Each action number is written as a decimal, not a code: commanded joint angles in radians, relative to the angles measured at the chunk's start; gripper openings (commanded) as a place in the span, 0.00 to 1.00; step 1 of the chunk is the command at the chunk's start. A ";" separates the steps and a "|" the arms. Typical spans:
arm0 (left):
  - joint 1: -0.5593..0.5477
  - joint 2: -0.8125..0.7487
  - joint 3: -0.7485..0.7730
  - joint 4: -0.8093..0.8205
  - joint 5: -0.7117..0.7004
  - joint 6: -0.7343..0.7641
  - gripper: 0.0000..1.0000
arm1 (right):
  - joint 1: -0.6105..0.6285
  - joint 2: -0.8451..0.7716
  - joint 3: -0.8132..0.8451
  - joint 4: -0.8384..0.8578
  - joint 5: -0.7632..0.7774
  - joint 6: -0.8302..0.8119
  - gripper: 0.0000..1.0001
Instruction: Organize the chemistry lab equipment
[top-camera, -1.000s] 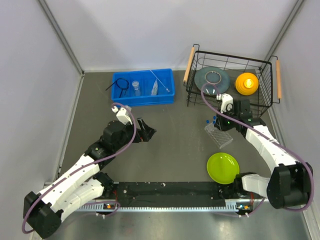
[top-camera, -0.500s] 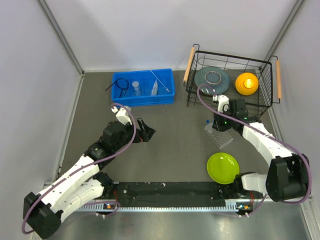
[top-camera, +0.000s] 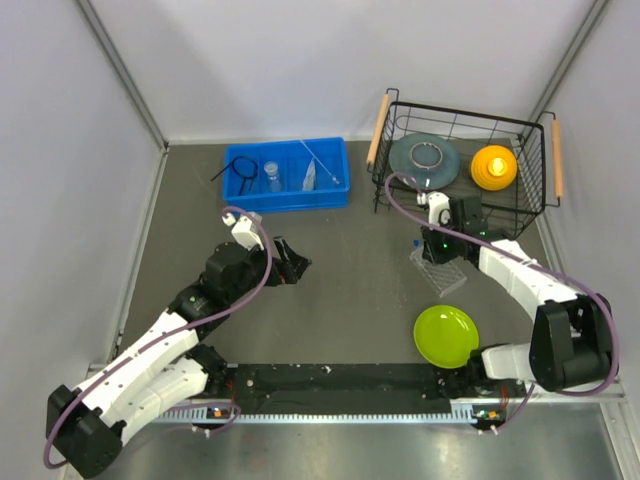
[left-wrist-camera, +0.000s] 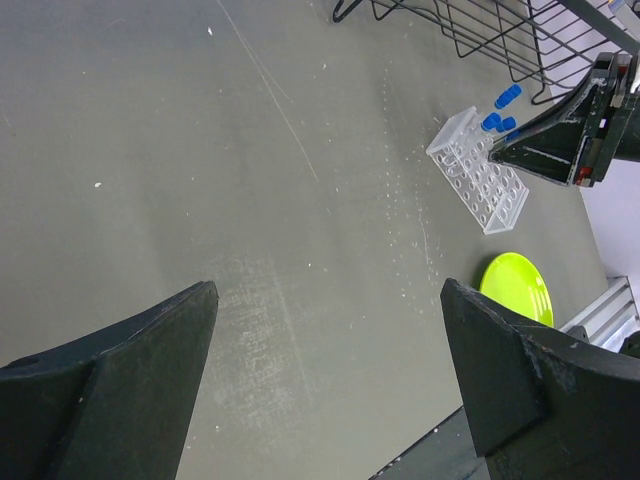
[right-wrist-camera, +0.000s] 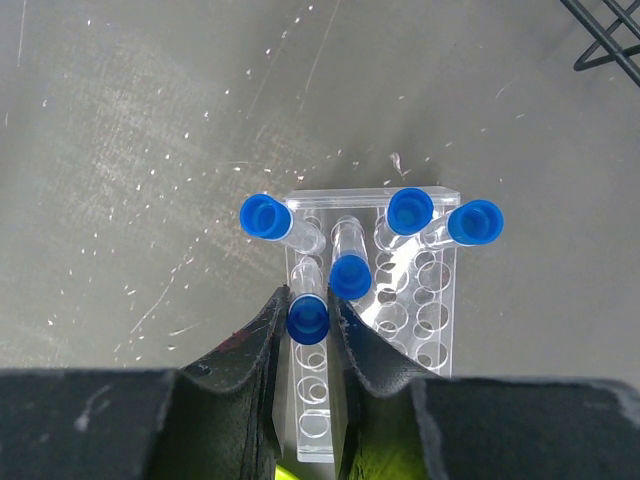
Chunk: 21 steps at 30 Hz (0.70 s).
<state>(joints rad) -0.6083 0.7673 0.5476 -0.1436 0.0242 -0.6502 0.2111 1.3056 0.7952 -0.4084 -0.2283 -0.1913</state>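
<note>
At the surface's near right lies a lime-green plate (top-camera: 446, 336); just beyond it stands the clear tube rack (top-camera: 440, 272). R hand (top-camera: 436, 246) is over the rack, clenched on a blue-capped tube (right-wrist-camera: 307, 318) at its left side; four other tubes (right-wrist-camera: 410, 211) stand in the rack, some tilted. L hand (top-camera: 291, 259), mid-surface and well apart from the rack, is spread wide and holds nothing. Farther back: blue tray (top-camera: 285, 205) w/ small jar (top-camera: 273, 180), black ring (top-camera: 245, 168) & packet (top-camera: 311, 178) at left, wire basket (top-camera: 377, 130) at right.
</note>
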 joint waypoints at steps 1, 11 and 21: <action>0.005 -0.013 -0.006 0.021 -0.015 0.024 0.99 | 0.022 0.009 0.052 0.020 0.021 -0.022 0.18; 0.004 -0.013 -0.002 0.021 -0.015 0.026 0.99 | 0.047 0.014 0.045 0.016 0.041 -0.048 0.21; 0.005 -0.020 0.018 0.001 -0.015 0.040 0.99 | 0.050 -0.026 0.056 -0.016 0.052 -0.057 0.32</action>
<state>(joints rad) -0.6083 0.7677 0.5476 -0.1444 0.0238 -0.6319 0.2489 1.3136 0.8013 -0.4141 -0.1947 -0.2325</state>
